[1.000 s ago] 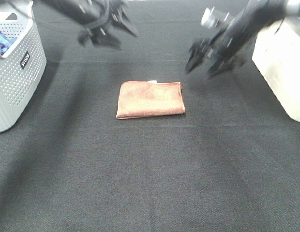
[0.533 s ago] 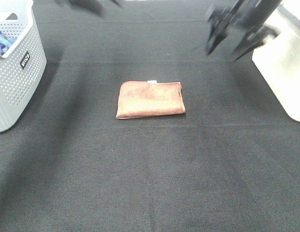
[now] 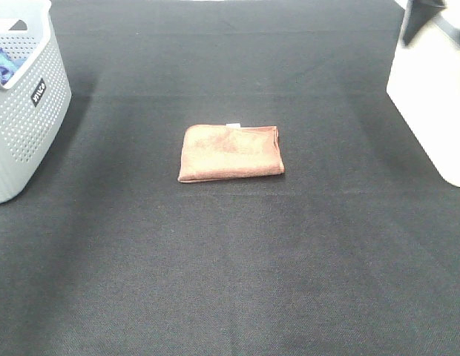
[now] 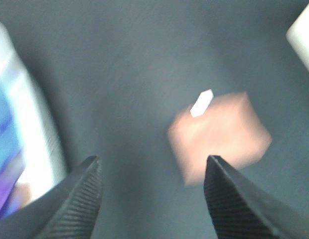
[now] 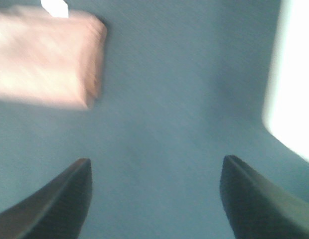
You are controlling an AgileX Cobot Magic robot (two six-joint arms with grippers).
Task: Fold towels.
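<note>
Lying folded into a neat rectangle mid-desk, the towel looks finished from the high view, white tag at its far edge. Left wrist view: left hand part open, empty, high above it. Right wrist view: right hand likewise open, holding nothing.

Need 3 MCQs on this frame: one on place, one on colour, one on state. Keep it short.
1. Where does the towel lie?
A. in the grey basket
B. on the black table cover, mid-table
C. on the white bin

2. What colour is the towel's small tag?
A. white
B. blue
C. black

3. What state is the left hand in?
A. shut on the towel
B. shut, empty
C. open, empty

Answers:
1 B, it sits flat on the black cover between the basket and the bin.
2 A, a white tab on its far edge.
3 C, fingers apart, nothing between.
</note>
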